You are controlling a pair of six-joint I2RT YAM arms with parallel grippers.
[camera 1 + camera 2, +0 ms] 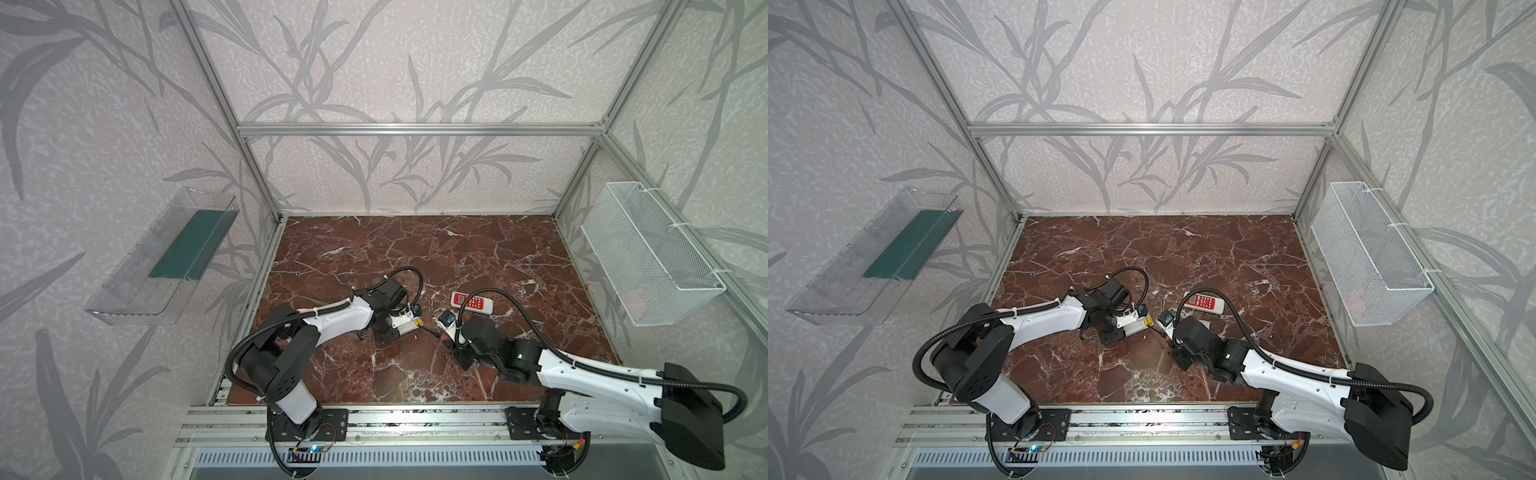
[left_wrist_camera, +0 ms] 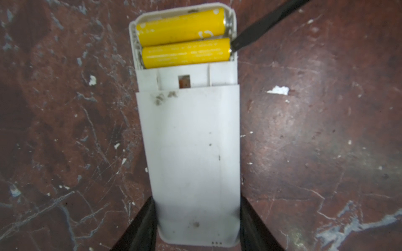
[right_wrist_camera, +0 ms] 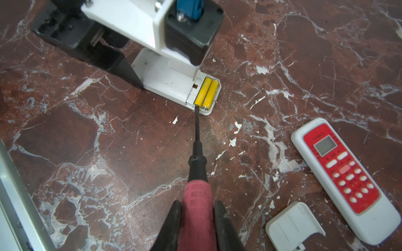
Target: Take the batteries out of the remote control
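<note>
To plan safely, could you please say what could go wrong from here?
The pink-handled black screwdriver, tip at one yellow cylindrical battery, may slip and gouge the white plastic remote. The left gripper clamps only its opposite end; levering may tilt it. A freed battery may roll across the marble table.

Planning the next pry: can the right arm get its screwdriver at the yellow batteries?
Likely yes: the batteries lie uncovered, the screwdriver tip is at one's end, and the left gripper holds the remote by its other end.

cover [image 3: 294, 226]: white, flat on table [image 3: 108, 152]
basket [image 1: 652, 257]: white mesh, right wall
bin [image 1: 162, 257]: clear, left wall, green insert
</note>
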